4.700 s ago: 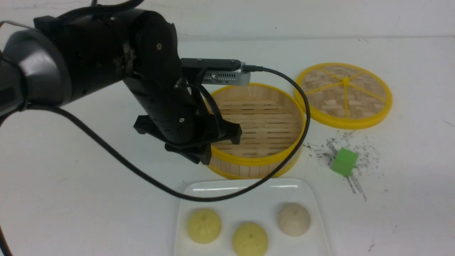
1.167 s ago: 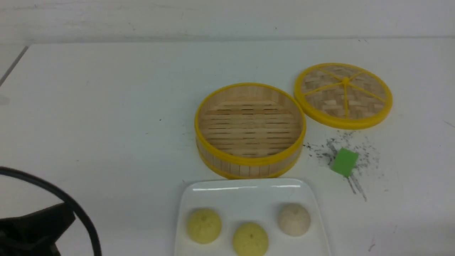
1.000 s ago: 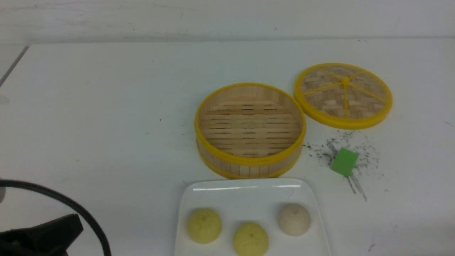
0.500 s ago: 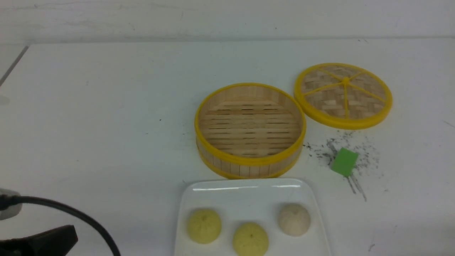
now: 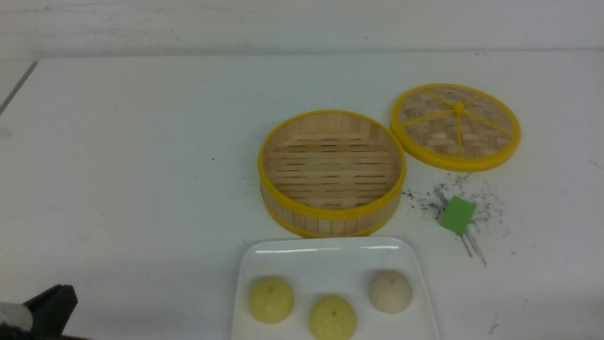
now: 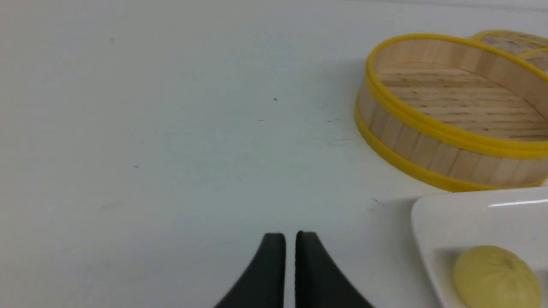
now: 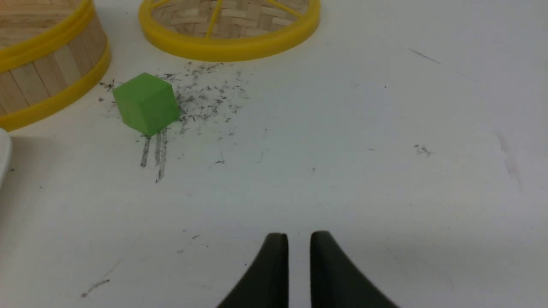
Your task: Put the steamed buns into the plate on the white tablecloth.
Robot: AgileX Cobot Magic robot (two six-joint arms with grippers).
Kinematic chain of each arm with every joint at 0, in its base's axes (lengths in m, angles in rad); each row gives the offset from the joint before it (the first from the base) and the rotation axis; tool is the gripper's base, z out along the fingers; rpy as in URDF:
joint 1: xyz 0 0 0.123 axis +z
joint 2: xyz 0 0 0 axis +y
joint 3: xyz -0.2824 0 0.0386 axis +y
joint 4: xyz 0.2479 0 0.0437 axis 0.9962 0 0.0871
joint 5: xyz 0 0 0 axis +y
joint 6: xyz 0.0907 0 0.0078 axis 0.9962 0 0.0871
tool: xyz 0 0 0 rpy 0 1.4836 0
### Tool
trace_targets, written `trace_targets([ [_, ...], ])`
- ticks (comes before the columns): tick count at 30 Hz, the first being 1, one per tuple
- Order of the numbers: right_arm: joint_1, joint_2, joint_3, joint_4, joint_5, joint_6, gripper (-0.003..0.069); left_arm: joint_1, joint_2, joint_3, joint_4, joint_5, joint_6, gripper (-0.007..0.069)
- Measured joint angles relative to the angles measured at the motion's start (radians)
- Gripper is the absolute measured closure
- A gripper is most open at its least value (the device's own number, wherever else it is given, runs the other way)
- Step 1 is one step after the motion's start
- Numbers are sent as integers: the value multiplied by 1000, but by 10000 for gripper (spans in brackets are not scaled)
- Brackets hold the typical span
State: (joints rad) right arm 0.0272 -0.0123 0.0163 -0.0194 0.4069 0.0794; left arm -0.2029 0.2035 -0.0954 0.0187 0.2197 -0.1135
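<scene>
Here we are, looking over a broad white tablecloth (image 5: pixel 141 165), its far edge running across beneath a pale, faintly smudged backdrop (image 5: pixel 302 23) — with a dark line slanting away at the far left. The surface carries small specks, thin scratches and a dark smear of scuffs, and right there among the scuffs sits a green block (image 5: pixel 457 215)! Behind it lies the woven lid (image 5: pixel 460 163), beside the round steamer (image 5: pixel 331 215), whose slatted floor is in plain sight. Nearest us, the white plate (image 5: pixel 325 250) holds all three buns: two yellow, (image 5: pixel 271 300) (image 5: pixel 333 318) one off-white (image 5: pixel 390 292). And the grippers — the left one (image 6: pixel 290 235) has its fingers slightly apart with only cloth between, and the right one (image 7: pixel 299 235) shows a narrow gap too, over bare, scratched cloth.
</scene>
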Motion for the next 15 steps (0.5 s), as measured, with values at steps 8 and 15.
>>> trace_targets([
  [8, 0, 0, 0, 0, 0, 0, 541, 160, -186, 123, 3, 29, 4, 552],
  [15, 0, 0, 0, 0, 0, 0, 532, 164, -214, 123, 11, 128, 6, 544],
])
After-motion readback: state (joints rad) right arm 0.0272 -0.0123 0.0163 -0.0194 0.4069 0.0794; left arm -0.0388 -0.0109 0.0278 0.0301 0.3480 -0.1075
